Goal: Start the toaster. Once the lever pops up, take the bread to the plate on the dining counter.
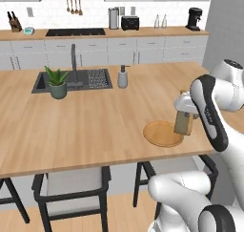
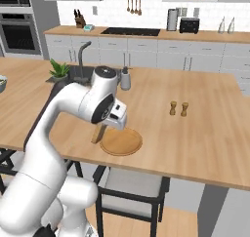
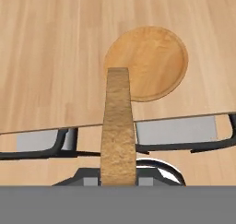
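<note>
My gripper (image 1: 185,115) is shut on the bread (image 1: 183,123), a tan slice held upright on its edge. It hangs just above the near edge of the dining counter (image 1: 95,126), at the rim of the round wooden plate (image 1: 161,134). From the right base view the bread (image 2: 99,132) stands at the plate's (image 2: 122,142) left rim, under the gripper (image 2: 106,127). In the hand view the bread's crust edge (image 3: 118,126) runs up toward the plate (image 3: 150,61), which has nothing on it. The black toaster (image 1: 130,22) sits far off on the back worktop.
A dark sink (image 1: 71,80) with a tap, a potted plant (image 1: 57,82) and a soap dispenser (image 1: 123,77) sit farther back on the island. Two small shakers (image 2: 178,108) stand to the plate's right. Black chairs (image 1: 71,188) are tucked under the near edge.
</note>
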Available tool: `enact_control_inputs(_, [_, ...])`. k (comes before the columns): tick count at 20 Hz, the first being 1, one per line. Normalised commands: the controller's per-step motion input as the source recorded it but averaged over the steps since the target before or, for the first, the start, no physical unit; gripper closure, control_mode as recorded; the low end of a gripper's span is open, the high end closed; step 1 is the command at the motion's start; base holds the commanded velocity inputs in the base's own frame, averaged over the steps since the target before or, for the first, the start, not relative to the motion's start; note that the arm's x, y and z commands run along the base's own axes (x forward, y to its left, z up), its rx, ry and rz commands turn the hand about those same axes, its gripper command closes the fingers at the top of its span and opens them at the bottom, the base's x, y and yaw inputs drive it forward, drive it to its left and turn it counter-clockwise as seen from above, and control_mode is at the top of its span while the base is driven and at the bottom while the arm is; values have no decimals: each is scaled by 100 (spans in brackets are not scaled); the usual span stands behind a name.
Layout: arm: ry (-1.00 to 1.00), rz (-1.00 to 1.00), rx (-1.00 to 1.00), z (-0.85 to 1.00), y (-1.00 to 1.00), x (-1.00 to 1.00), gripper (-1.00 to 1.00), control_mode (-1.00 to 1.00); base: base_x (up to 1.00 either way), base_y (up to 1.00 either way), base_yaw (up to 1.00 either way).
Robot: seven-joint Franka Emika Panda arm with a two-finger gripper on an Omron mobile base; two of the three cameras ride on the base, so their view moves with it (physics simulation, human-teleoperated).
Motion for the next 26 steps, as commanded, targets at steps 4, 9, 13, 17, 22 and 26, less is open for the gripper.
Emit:
enact_control_inputs(4, [0,1,14,-51,-5,38,100,-100,0,0,0])
enact_control_inputs(9, [0,1,8,-40,-4,39,100,-100,0,0,0])
enact_control_inputs(13, [-9,0,3,-20,0,30,100,-100,0,0,0])
enact_control_inputs(17, [-3,0,0,-21,0,34,100,-100,0,0,0])
enact_control_inputs(22, [0,0,2,-33,2,40,100,-100,0,0,0])
enact_control_inputs(26, [0,0,0,-31,4,18,100,-100,0,0,0])
